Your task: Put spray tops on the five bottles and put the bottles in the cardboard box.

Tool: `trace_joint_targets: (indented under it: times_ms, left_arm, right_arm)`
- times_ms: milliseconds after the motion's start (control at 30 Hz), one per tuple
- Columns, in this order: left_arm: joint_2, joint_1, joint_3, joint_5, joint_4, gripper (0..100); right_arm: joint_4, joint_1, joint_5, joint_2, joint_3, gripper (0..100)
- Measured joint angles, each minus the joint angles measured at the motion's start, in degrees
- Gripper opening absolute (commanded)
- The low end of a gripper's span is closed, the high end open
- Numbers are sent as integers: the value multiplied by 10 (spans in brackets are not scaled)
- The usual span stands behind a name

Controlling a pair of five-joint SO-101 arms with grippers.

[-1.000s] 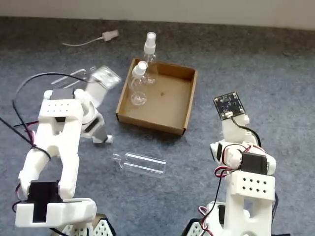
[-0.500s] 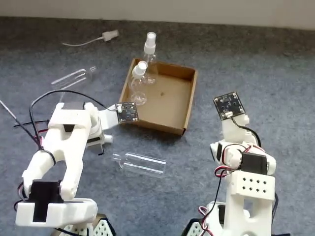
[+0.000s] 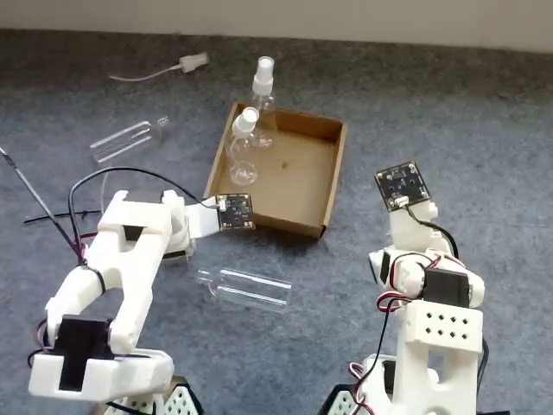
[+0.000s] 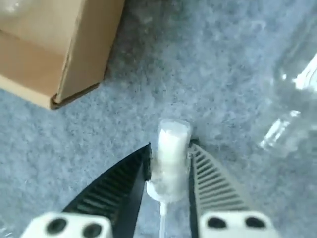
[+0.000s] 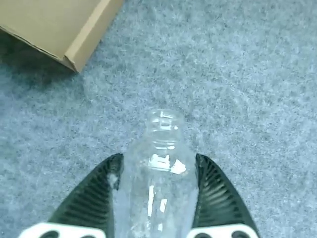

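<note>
Capping, I judge: left gripper (image 4: 170, 148) pinches a top (image 4: 173, 135), right gripper (image 5: 158, 158) clamps an uncapped bottle (image 5: 158, 198) — next, align top with neck.

Bright, even light, soft shadows — glints on bottle (image 5: 157, 166)

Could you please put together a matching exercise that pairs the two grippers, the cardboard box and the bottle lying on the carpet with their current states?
Column one:
1. left gripper
2. right gripper
3. cardboard box
4. bottle on the carpet

Column two:
A. shut on an open bottle
B. lying on its side, no top on it
C. shut on a spray top
D. has a capped bottle standing inside

Pairs: 1-C, 2-A, 3-D, 4-B
</note>
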Motion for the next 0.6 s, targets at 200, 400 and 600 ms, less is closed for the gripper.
trace_joint_targets:
  times_ms: [200,400,600]
  left_arm:
    - [0,-14,0,6,0,49]
    - [-18,-22,-41,116,32,48]
    - [-117,-21,-165,286,113,50]
  right_arm:
    - [0,0,0,0,0,26]
    - [22,0,0,0,-20,26]
    - [65,-56,-57,0,-123,26]
